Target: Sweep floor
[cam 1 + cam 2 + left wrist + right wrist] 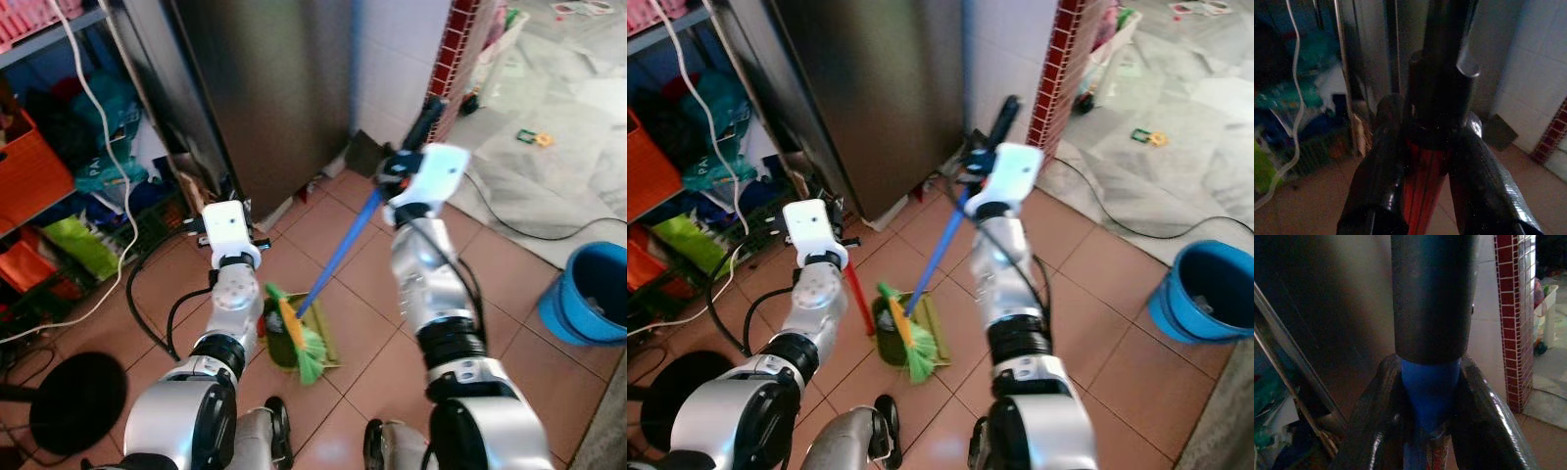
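The right gripper [1427, 411] is clamping the blue broom handle [341, 253]; its green bristles [306, 354] are resting in the green dustpan [892, 338] on the terracotta tile floor [362, 294]. The left gripper [1422, 171] is pinching the dustpan's red handle [858, 294].

One broom [299, 338], one dustpan [890, 333], one blue bucket [596, 296], one fridge [265, 88], and two grippers: left gripper [1422, 161], right gripper [1427, 396].

Blue-handled broom [338, 257] with green and orange bristles, red-handled green dustpan [890, 333], terracotta tiles [387, 367], blue bucket [591, 299].
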Tool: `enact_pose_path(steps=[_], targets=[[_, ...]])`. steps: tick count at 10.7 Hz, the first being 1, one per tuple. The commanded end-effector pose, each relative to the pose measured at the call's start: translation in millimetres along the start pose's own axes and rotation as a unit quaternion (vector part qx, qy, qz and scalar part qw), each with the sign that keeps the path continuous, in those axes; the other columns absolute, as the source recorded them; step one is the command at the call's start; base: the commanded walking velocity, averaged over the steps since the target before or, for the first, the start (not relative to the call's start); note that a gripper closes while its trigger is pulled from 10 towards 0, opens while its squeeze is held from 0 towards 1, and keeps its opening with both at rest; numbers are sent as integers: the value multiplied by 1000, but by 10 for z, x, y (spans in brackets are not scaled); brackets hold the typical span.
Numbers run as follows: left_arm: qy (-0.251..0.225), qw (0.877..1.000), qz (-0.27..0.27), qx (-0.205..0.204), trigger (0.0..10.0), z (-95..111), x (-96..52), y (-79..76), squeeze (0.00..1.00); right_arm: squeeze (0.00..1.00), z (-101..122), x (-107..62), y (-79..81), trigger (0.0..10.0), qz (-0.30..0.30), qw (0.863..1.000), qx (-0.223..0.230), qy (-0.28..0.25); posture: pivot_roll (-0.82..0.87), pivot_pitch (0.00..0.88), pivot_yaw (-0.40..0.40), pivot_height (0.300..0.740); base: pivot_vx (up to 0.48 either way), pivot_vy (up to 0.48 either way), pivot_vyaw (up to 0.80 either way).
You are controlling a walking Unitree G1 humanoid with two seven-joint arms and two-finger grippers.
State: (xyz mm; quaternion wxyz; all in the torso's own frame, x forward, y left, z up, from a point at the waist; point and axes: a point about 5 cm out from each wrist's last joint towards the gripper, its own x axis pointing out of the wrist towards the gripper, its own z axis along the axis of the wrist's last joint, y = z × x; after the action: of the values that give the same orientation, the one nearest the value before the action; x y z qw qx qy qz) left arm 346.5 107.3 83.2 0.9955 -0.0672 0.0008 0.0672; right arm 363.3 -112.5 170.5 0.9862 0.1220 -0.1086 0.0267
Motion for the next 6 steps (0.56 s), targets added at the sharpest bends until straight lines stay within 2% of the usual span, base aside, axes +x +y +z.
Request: enact_pose_path(steps=[1, 3, 6], targets=[[95, 994, -36, -47, 10000, -331, -180, -135, 0, 0, 120, 29, 58, 10000, 10, 1000, 12, -23, -168, 167, 76, 740, 0, 0, 0], [112, 992, -55, -34, 10000, -377, -199, -144, 0, 0, 245, 53, -36, 10000, 25, 999, -25, -41, -171, 158, 73, 740, 0, 0, 0], [134, 987, -89, -27, 10000, -422, -220, -194, 0, 0, 757, 197, -198, 10000, 22, 991, -46, -123, -181, 145, 79, 740, 0, 0, 0]])
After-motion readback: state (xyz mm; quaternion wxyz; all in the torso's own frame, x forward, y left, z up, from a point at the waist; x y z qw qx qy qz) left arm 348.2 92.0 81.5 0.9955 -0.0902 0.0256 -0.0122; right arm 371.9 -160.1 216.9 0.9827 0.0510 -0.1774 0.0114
